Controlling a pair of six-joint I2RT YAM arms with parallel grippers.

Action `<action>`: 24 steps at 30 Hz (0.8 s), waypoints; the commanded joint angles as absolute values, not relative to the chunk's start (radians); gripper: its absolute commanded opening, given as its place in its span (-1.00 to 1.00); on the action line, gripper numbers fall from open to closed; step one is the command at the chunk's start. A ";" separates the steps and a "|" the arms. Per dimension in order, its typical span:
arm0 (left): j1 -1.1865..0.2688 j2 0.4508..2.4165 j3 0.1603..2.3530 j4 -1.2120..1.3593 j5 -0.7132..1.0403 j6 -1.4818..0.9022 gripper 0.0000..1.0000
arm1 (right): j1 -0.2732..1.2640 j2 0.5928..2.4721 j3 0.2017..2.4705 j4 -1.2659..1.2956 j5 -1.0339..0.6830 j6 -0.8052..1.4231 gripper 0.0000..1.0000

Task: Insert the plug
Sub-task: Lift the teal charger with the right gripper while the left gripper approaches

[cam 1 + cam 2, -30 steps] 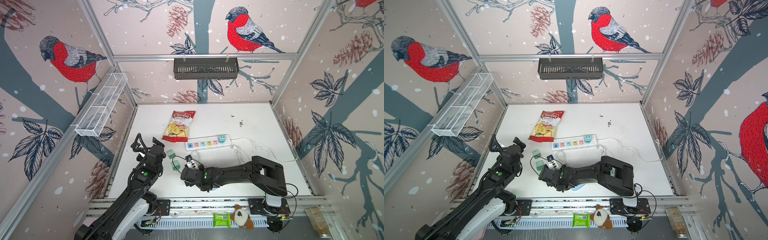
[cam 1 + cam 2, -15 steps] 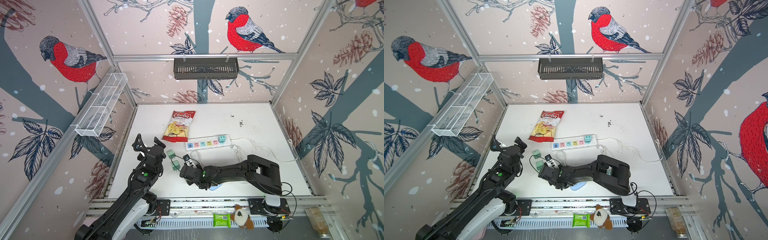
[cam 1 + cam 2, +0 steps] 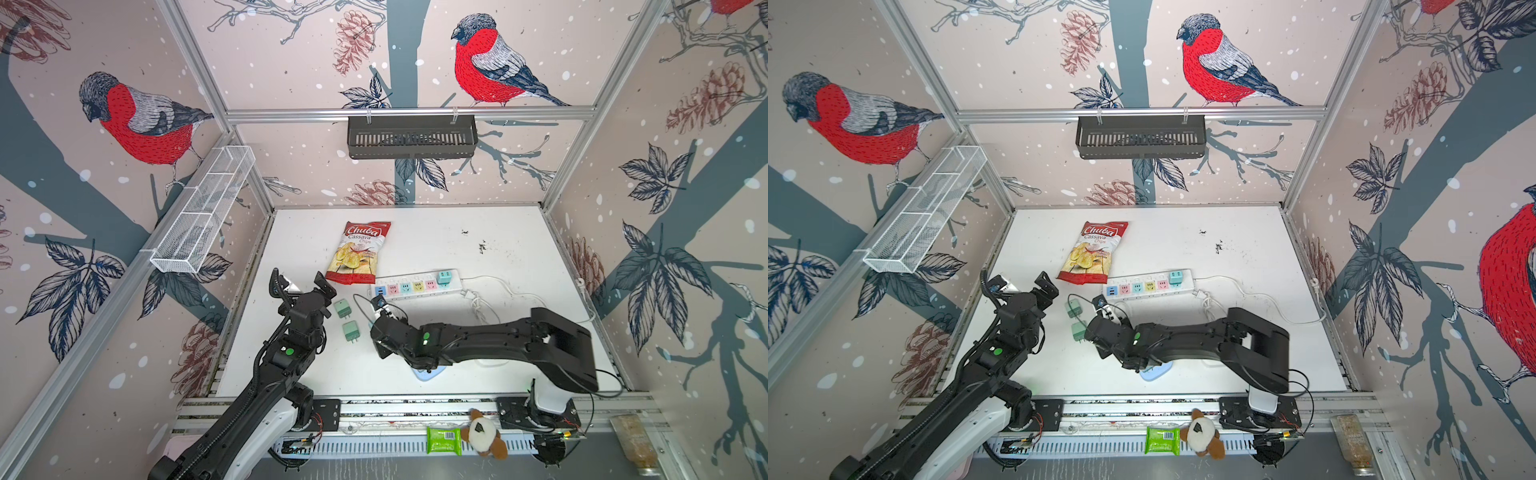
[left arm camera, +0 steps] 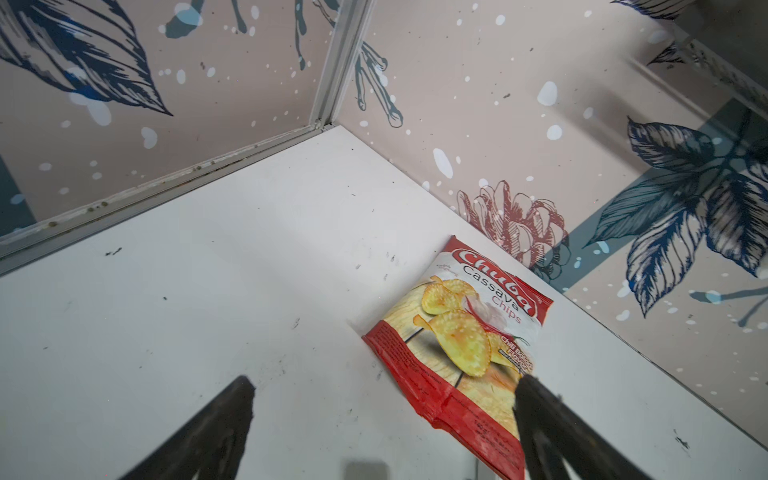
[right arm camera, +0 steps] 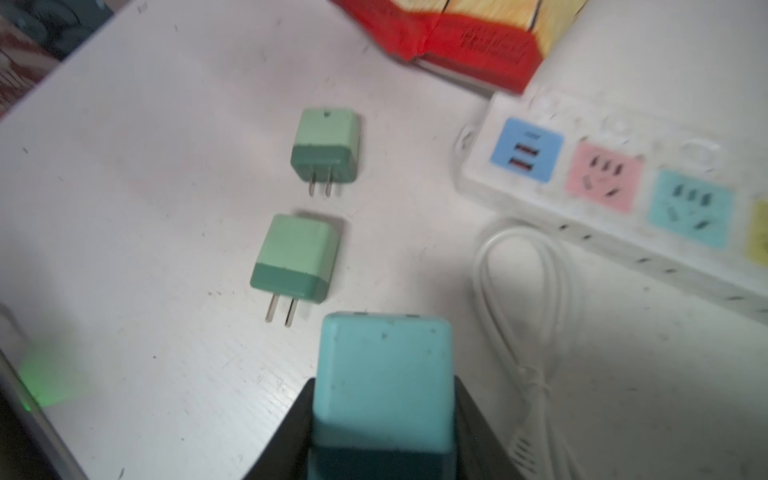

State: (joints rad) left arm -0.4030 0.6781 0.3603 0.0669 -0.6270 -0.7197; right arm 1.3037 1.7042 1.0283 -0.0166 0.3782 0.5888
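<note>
My right gripper point(image 5: 384, 409) is shut on a teal plug point(image 5: 384, 374), its black fingers point(image 5: 297, 419) pressing both sides. In both top views this gripper point(image 3: 381, 311) hovers just in front of the left end of the white power strip point(image 3: 456, 283) point(image 5: 602, 237). The strip has coloured sockets, and another teal plug point(image 3: 444, 277) sits in its right end. Two green plugs point(image 5: 326, 145) point(image 5: 297, 257) lie on the table between the arms. My left gripper point(image 3: 305, 286) point(image 4: 384, 401) is open and empty above the table, near the chip bag's corner.
A red chip bag point(image 3: 359, 253) lies beyond the strip's left end. The strip's white cord point(image 3: 490, 301) coils to the right. A pale blue object point(image 3: 426, 374) lies under the right arm. A black basket point(image 3: 411, 137) and a wire shelf point(image 3: 203, 208) hang on the walls.
The right gripper has closed on the teal plug and moved a little away from the front edge, toward the strip. The left arm has barely moved.
</note>
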 commanded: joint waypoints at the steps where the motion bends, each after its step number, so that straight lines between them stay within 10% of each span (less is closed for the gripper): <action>1: -0.403 0.662 0.353 0.154 -0.534 -0.656 0.94 | 1.290 1.570 0.967 0.125 0.485 0.447 -0.57; 24: -0.613 0.810 0.392 0.558 0.252 -0.321 0.61 | 1.095 0.651 0.097 0.758 0.486 0.090 -0.91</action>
State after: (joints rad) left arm -0.6006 0.7971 0.3912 0.4370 0.0891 -0.3653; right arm 1.0966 0.6788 0.1310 0.6338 0.5476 0.1974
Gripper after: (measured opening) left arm 0.809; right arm 0.433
